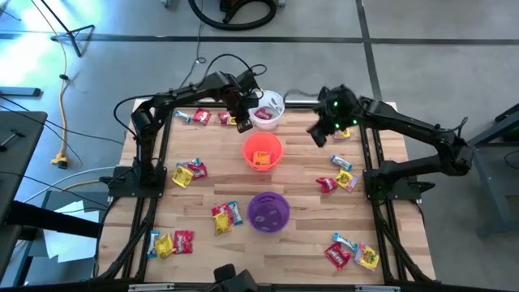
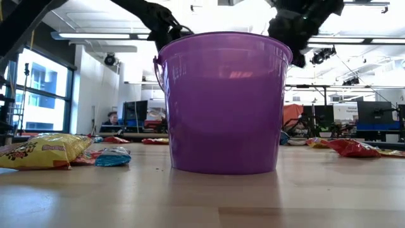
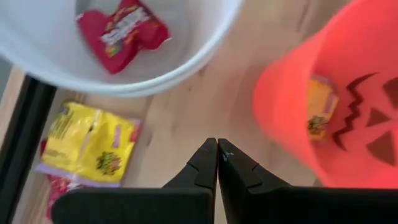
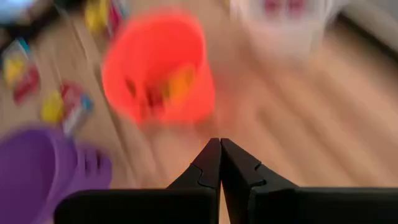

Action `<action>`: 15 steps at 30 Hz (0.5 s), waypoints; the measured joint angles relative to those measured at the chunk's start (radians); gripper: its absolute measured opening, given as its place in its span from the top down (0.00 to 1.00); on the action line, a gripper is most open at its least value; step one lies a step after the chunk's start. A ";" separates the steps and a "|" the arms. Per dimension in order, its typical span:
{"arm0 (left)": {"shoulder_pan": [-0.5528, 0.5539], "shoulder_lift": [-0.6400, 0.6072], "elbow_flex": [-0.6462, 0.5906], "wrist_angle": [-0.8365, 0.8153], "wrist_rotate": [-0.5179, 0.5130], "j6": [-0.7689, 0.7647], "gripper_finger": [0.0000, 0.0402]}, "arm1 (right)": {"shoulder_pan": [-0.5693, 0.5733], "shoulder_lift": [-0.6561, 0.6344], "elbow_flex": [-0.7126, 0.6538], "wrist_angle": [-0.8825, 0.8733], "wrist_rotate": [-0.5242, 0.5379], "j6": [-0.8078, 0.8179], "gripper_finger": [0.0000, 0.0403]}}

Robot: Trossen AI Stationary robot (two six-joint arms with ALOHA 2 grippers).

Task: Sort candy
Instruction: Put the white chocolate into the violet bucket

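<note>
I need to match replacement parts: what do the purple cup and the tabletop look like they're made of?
The purple cup looks like thin moulded plastic: smooth, slightly glossy wall with a rolled rim, light glowing through it. The tabletop looks like wood, probably butcher block: pale joined strips with visible grain, matte finish.

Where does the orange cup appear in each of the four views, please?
High view: orange cup at table centre, between the white cup and the purple cup.
Low view: not visible; the purple cup fills the middle.
Left wrist view: at the right edge, with a jack-o'-lantern face inside.
Right wrist view: upper middle, blurred.
Shared landmark: the white cup, next to it.
</note>
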 joint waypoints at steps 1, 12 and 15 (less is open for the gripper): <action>-0.007 -0.015 -0.018 0.021 -0.001 -0.007 1.00 | 0.016 0.000 0.000 -0.050 0.007 0.004 1.00; -0.049 -0.333 -0.382 0.401 -0.002 -0.138 1.00 | 0.105 -0.052 -0.247 -0.242 -0.024 0.090 1.00; -0.056 -0.440 -0.502 0.493 -0.030 -0.185 1.00 | 0.104 -0.053 -0.297 -0.242 -0.024 0.144 1.00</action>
